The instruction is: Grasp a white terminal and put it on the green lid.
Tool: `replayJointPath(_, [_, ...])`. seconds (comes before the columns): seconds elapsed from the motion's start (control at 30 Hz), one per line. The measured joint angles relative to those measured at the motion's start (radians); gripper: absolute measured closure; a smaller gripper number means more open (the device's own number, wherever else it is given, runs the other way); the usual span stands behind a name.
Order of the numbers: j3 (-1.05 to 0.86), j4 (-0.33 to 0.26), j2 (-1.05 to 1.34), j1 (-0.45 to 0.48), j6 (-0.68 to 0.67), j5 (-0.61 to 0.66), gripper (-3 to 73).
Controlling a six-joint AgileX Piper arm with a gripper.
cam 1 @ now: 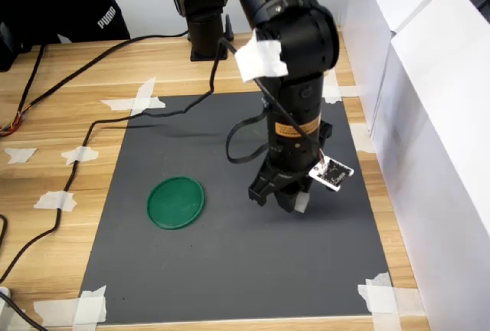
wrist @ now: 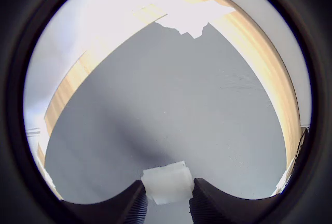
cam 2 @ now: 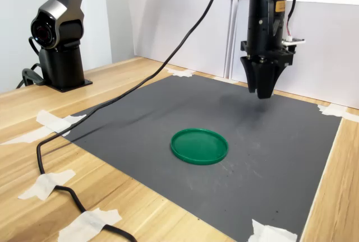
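While clamped in the gripper (wrist: 167, 203), white terminal (wrist: 167, 182) lies crosswise between fingers, above mat (wrist: 171, 94).

Green lid (cam 2: 199, 145) flat on dark mat (cam 2: 280, 158), near mat's middle. Hand (cam 2: 264, 92) hangs above mat, pointing straight down, beyond lid and toward second exterior view's right, apart from lid. Whether anything sits between jaws: yes, a white object. Mat taped at corners to wooden bench (cam 2: 134, 208). Black cable (cam 2: 101, 107) trails across bench and mat. Second arm's base (cam 2: 59, 57) at far left.
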State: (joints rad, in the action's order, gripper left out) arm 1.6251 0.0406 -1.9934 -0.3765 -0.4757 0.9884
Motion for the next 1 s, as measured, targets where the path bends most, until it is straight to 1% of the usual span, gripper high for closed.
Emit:
replayJointPath(0.2, [0.000, 0.000, 0.093, 0.085, -0.005, 0.060, 37.4])
replayJointPath(0.4, [0.000, 0.001, 0.179, 0.184, -0.053, 0.112, 37.4])
replayJointPath(0.63, [-0.009, 0.001, 0.199, 0.298, -0.070, 0.171, 37.4])
replayJointPath(0.8, [-0.115, 0.010, 0.202, 0.365, -0.082, 0.125, 37.4])
replayJointPath(1.0, [-0.285, 0.036, 0.202, 0.403, -0.106, -0.016, 37.4])
